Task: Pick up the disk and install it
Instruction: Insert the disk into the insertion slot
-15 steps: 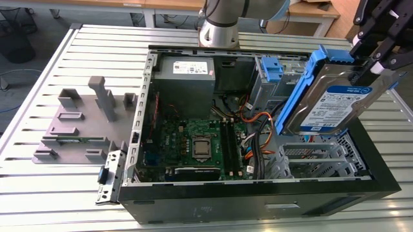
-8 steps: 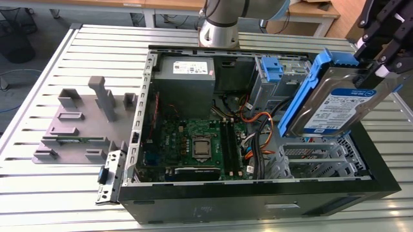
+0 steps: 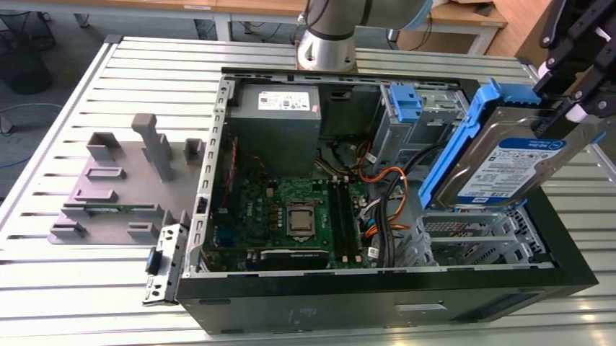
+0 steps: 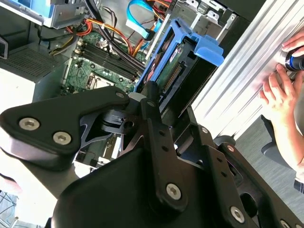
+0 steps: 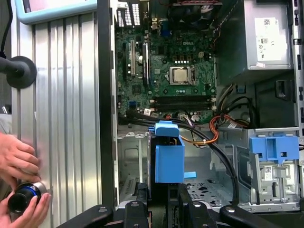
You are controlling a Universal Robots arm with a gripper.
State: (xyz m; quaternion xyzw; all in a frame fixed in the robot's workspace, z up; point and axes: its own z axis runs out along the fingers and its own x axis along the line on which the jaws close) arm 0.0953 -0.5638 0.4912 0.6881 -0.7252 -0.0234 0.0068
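Item: disk (image 3: 510,162), silver-grey with a white-and-blue label, framed by a blue bracket (image 3: 460,144). It is raised clear of the worktop and stands steeply tilted on edge, with its label facing the exterior view.

Position: at the exterior view's right end of the open computer case (image 3: 385,288), directly over the metal drive cage (image 3: 472,234). The disk's lower end sits at the cage's upper opening. Whether the two touch cannot be told. In the first wrist view the bracket (image 5: 169,159) shows end-on above the cage floor.

Tool (image 3: 568,112): black, reaching in from the exterior view's upper right, with its fingers pinching the disk's upper edge. In the second wrist view its linkage runs up to the disk (image 4: 175,71).

Case contents: green motherboard (image 3: 298,216), grey power supply (image 3: 277,108), orange and black cables (image 3: 390,191).

Surroundings: the case lies on a slatted metal worktop (image 3: 58,303). A grey plastic fixture (image 3: 115,187) sits beside the case on the exterior view's left. The arm base (image 3: 327,43) stands behind the case.

Person: hands (image 5: 19,161) rest on the worktop outside the case wall, holding a dark round knob (image 5: 23,197).
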